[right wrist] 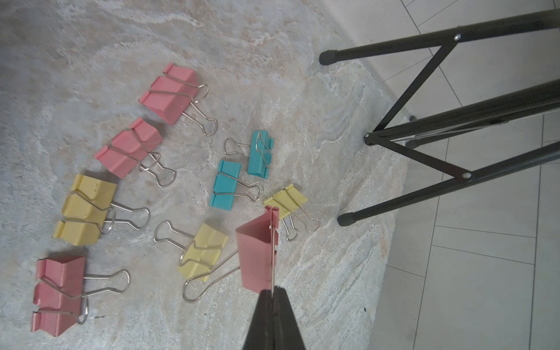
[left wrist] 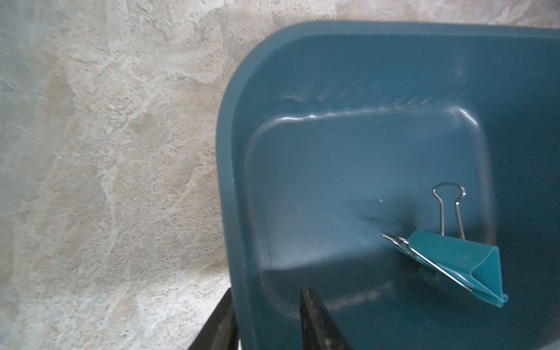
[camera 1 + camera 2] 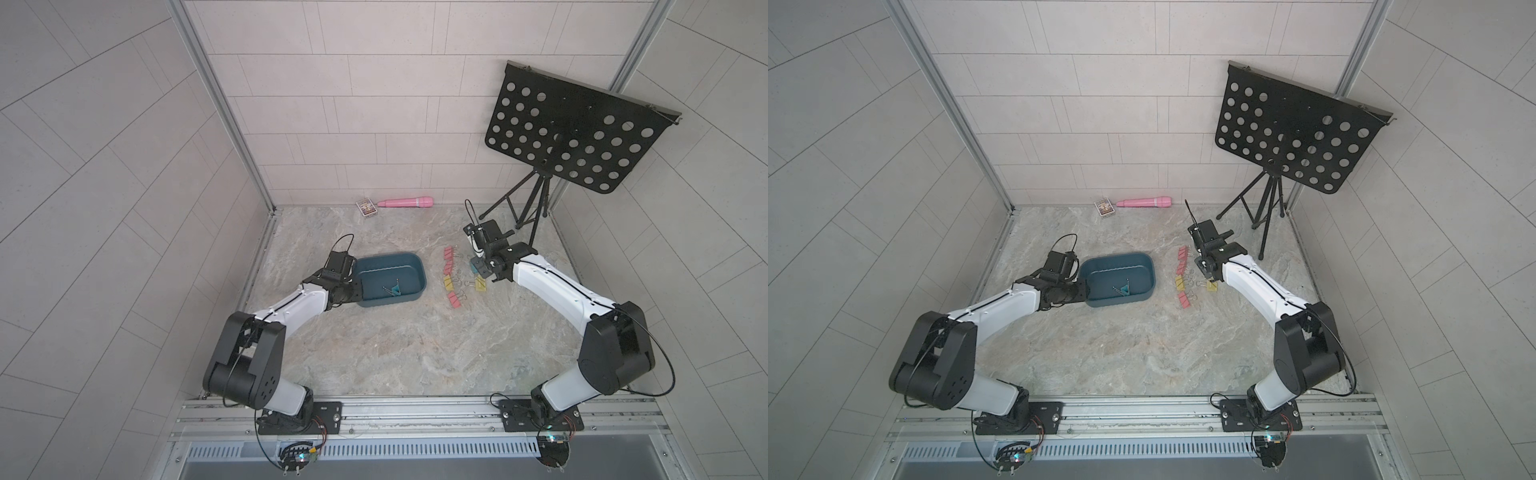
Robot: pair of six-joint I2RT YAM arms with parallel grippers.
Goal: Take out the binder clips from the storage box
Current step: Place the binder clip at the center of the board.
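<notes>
Left gripper (image 2: 266, 291) pinches the storage box (image 2: 363, 60) wall narrowly, steadying it. Right gripper (image 1: 272, 292), closed on the wire handle of a pink binder clip (image 1: 257, 254), should lower it onto bare table (image 1: 318, 121) beside the nearest yellow binder clip (image 1: 206, 251) — then release. The box holds one teal binder clip (image 2: 454, 257), just ahead of the left fingers.

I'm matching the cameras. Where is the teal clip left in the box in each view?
A top view: clip by the box's near wall.
A top view: same spot.
Left wrist: on the box floor.
Right wrist: not in it.
Shared landmark: the box, in all but the right wrist.
</notes>
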